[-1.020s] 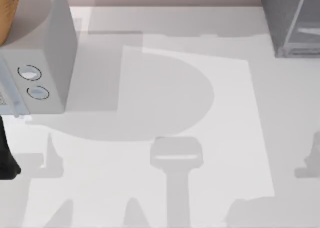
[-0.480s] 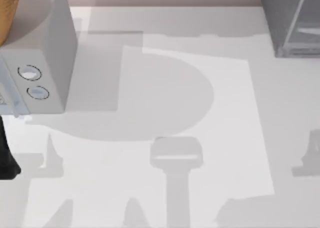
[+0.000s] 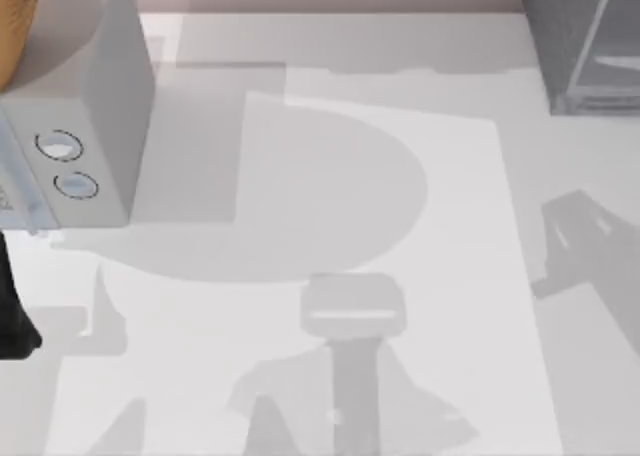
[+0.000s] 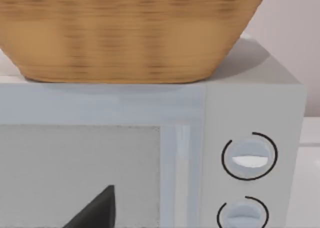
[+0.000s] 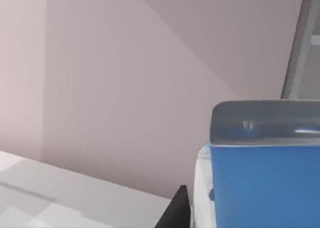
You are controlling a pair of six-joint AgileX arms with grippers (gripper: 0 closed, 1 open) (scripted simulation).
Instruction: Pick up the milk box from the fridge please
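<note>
The milk box (image 5: 265,188) shows its bright blue face and a white side close up in the right wrist view. My right gripper (image 5: 222,163) is shut on it, with the box's own grey ridge along its upper edge and a dark fingertip (image 5: 175,210) beside its white side. The fridge (image 3: 585,41) is a dark-grey cabinet with a glassy panel at the table's back right, and its light frame edge (image 5: 300,43) rises behind the box. My left arm (image 3: 12,316) rests at the table's left edge, facing the microwave.
A light-grey microwave (image 3: 95,126) with two round dials (image 4: 249,155) stands at the back left. A woven basket (image 4: 130,33) sits on top of it. A pale wall (image 5: 125,88) lies behind the table.
The arm shadow at the table's right edge has grown and shifted up and inward. A new shadow has spread across the front middle. The left arm has not moved.
</note>
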